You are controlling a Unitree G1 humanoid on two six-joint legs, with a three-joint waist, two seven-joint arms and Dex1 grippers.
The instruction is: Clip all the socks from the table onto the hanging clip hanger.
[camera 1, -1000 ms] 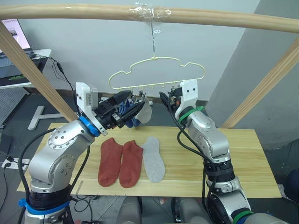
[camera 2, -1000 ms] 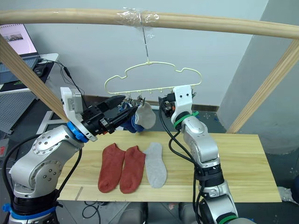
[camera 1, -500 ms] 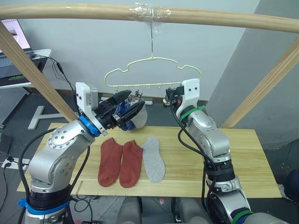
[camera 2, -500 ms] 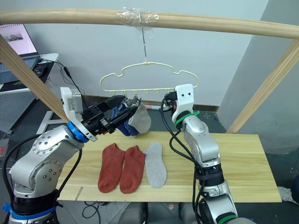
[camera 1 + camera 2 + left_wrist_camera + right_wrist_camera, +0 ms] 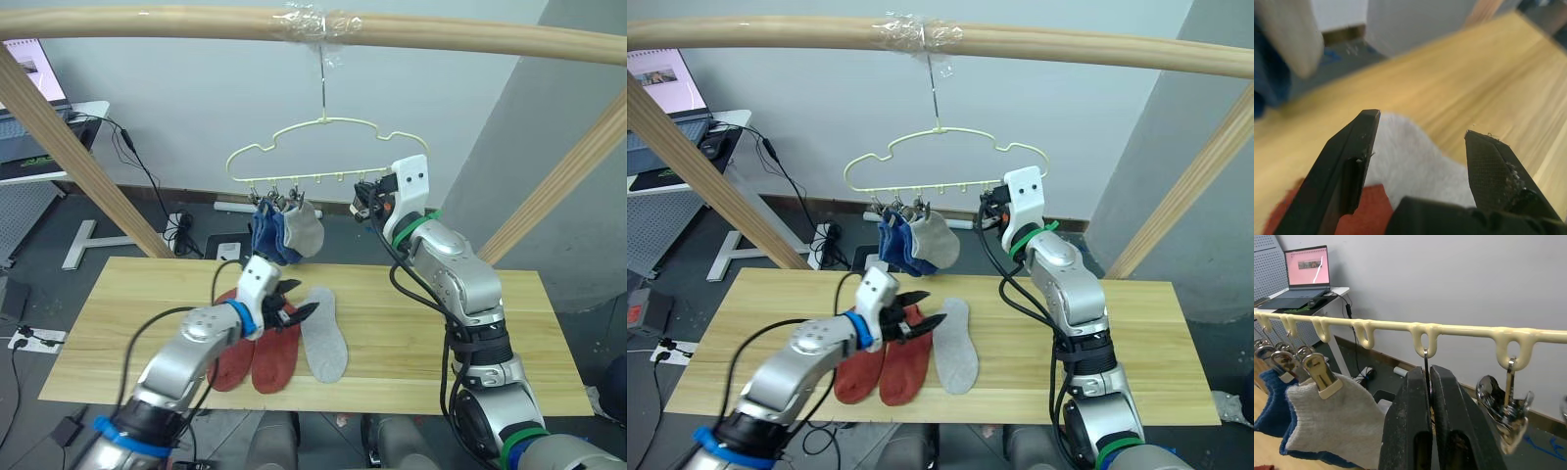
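Observation:
The pale clip hanger (image 5: 323, 175) hangs from the pole. On its left clips hang two blue socks (image 5: 263, 238) and a light grey sock (image 5: 307, 232). On the table (image 5: 441, 333) lie two rust-red socks (image 5: 277, 354) and a second grey sock (image 5: 324, 338) side by side. My left gripper (image 5: 297, 302) is open, low over the table. The red and grey socks meet below its fingers, and the grey sock (image 5: 1410, 166) shows between them. My right gripper (image 5: 1429, 369) is up at the hanger bar (image 5: 1464, 329), shut on a clip's thin wire.
A thick wooden pole frame (image 5: 147, 22) spans overhead, with slanted legs at both sides. Free metal clips (image 5: 1503, 411) hang right of the held one. A desk with a laptop (image 5: 661, 83) stands at the back left. The table's right half is bare wood.
My left gripper let go of the grey sock, which now hangs clipped, and came down open to the socks on the table. The right gripper stayed at the hanger, which swung slightly.

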